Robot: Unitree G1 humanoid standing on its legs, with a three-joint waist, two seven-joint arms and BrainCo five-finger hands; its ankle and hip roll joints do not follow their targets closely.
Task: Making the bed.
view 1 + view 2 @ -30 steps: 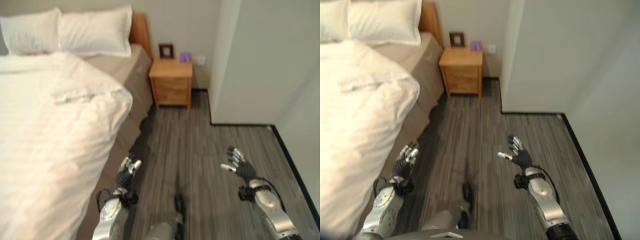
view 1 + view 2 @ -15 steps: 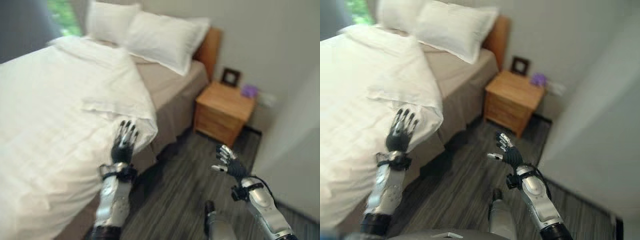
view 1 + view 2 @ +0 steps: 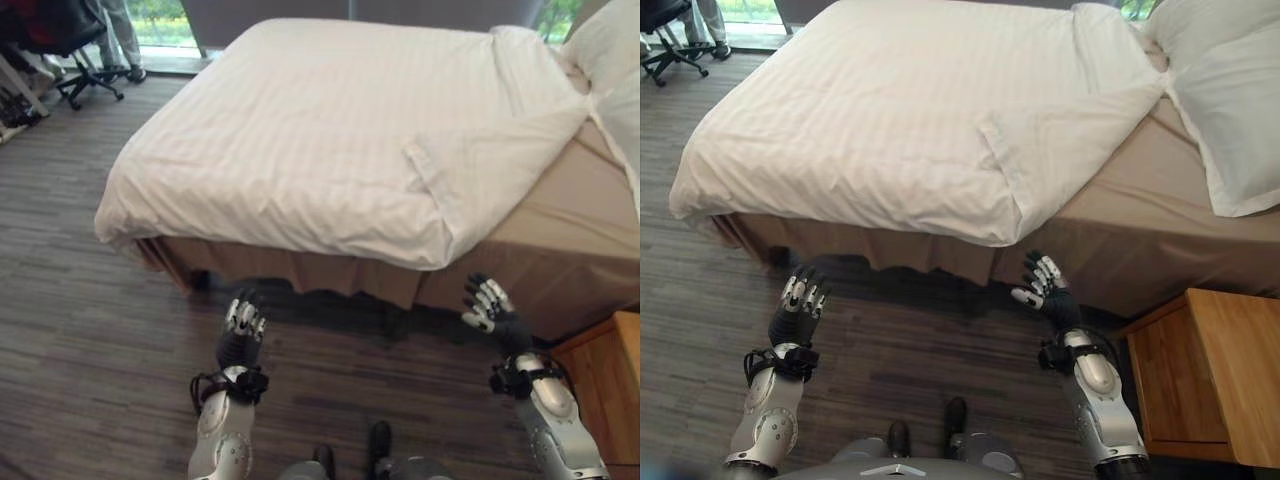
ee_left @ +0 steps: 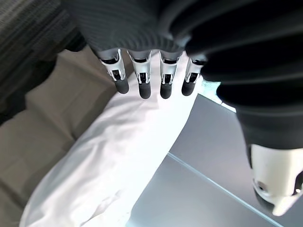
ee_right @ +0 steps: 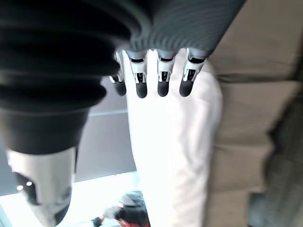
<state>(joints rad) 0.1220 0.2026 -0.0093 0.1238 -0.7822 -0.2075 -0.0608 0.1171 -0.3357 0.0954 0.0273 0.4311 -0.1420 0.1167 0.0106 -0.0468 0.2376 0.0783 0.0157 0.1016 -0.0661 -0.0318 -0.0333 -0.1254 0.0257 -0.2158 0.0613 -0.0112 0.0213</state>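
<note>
- My left robot hand (image 3: pixel 240 335) and right robot hand (image 3: pixel 1048 290) hover with fingers straight, holding nothing.
- The white duvet (image 3: pixel 330 130) covers the bed (image 3: pixel 1120 225), its folded corner (image 3: pixel 1012 180) just beyond my right.
- It looks soft and light; I'd pinch that corner's hem.

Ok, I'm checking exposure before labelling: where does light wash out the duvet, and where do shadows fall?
Right wrist view: the duvet glares plain white, its stripes lost. Left wrist view: much the same along its edge. Left eye view: evenly lit, stripes readable, with a dark shadow on the floor below the bed skirt.
</note>
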